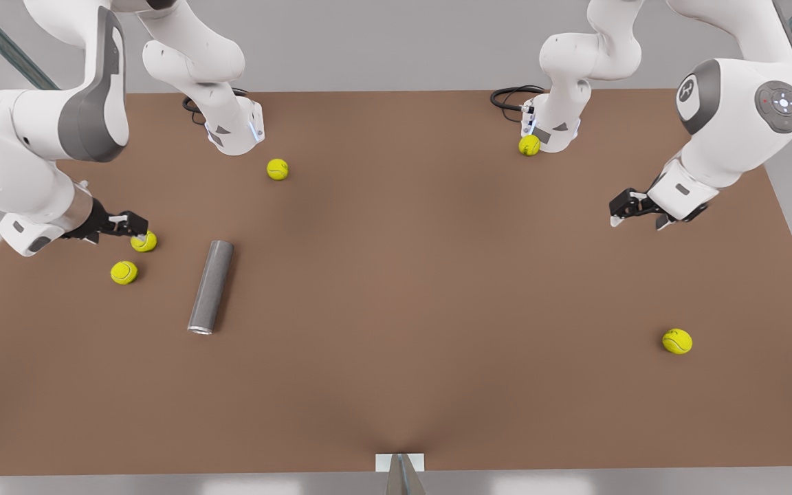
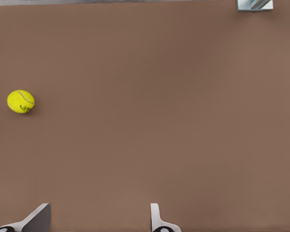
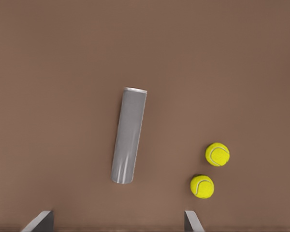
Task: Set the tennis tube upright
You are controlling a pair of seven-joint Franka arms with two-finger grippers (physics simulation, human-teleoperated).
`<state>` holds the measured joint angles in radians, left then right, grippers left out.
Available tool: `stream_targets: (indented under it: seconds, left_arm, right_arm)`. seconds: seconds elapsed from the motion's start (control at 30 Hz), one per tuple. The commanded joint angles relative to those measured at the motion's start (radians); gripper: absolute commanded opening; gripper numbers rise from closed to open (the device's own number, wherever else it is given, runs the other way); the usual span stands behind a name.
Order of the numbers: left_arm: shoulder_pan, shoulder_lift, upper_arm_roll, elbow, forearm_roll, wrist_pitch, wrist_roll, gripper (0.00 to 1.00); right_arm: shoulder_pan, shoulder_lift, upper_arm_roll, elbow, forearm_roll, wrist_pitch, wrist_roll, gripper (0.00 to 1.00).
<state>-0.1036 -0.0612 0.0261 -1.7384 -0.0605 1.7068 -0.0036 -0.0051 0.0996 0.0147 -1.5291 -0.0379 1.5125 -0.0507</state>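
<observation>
- The tennis tube (image 1: 211,286) lay flat on the brown table (image 1: 396,385), in the left half of the front view, its long axis running near-to-far with a slight lean and its silvery rim at the end nearer the camera. Nothing touched it.
- Two tennis balls (image 3: 210,170) sat close together just left of the tube, apart from it.
- My right gripper (image 1: 124,225) hovered over that pair at the front view's left, above the farther ball, fingers (image 3: 192,223) spread wide and holding nothing. Its wrist view looked straight down on the tube and both balls.
- My left gripper (image 1: 636,210) hung at the front view's right, well apart from the tube, fingers (image 2: 157,220) also wide and empty, with a lone ball (image 2: 21,101) below it. That arm was waiting.
- Two more balls lay far off near the arm bases.
- Risks, as I judged them: the tube is round and would roll if I nudged it off-centre while closing. Coming down from where I hovered, I could clip a ball and knock it into the tube.
- Gripping near one end might let the tube pivot or slip while I tilted it; released off vertical, it would topple.
</observation>
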Motion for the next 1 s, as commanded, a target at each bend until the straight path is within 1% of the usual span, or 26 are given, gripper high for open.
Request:
stream_targets:
  seconds: [0.0,0.03,0.07,0.1,0.17,0.2,0.27,0.33,0.47,0.53,0.57,0.7,0.97]
  left_arm:
    - [0.021,0.004,0.000,0.000,0.002,0.016,0.017,1.00]
    - [0.021,0.007,0.000,0.000,0.004,0.025,0.017,1.00]
    - [0.021,0.009,0.000,0.000,0.004,0.025,0.017,1.00]
    - [0.021,0.012,0.000,0.000,0.004,0.028,0.017,1.00]
    - [0.018,0.038,0.000,0.005,0.025,0.028,0.017,1.00]
    - [0.018,0.040,0.000,0.005,0.030,0.030,0.017,1.00]
    - [0.019,0.043,0.000,0.005,0.031,0.031,0.019,1.00]
    - [0.018,0.046,0.000,0.005,0.031,0.030,0.019,1.00]
    - [0.007,0.112,0.000,0.005,0.031,0.037,0.022,1.00]
    - [0.007,0.112,0.000,0.005,0.031,0.037,0.024,1.00]
    - [0.007,0.112,0.000,0.005,0.031,0.037,0.024,1.00]
    - [0.005,0.116,0.000,0.005,0.031,0.036,0.024,1.00]
    - [0.007,0.130,0.000,0.005,0.031,0.034,0.024,1.00]
  right_arm:
    - [-0.004,0.000,-0.001,-0.002,0.000,-0.025,-0.015,1.00]
    - [0.002,0.006,0.002,-0.017,-0.004,-0.015,-0.001,1.00]
    - [0.002,0.012,0.016,-0.120,0.006,0.102,-0.012,1.00]
    - [0.004,0.017,0.062,-0.236,0.003,0.245,0.005,1.00]
    - [-0.025,0.026,0.064,-0.503,0.003,0.599,0.072,1.00]
    - [-0.035,0.040,0.064,-0.557,0.003,0.682,0.086,1.00]
    - [-0.032,0.114,0.064,-0.568,-0.004,0.707,0.327,1.00]
    - [-0.030,0.150,0.064,-0.557,-0.004,0.709,0.416,1.00]
    - [-0.039,0.201,0.064,-0.528,-0.002,0.744,0.420,1.00]
    - [-0.029,0.213,0.064,-0.525,0.000,0.744,0.499,1.00]
    - [-0.029,0.226,0.064,-0.505,0.000,0.742,0.500,1.00]
    - [-0.024,0.229,0.064,-0.511,0.001,0.741,0.502,1.00]
    - [-0.029,0.295,0.064,-0.519,0.000,0.741,0.500,1.00]
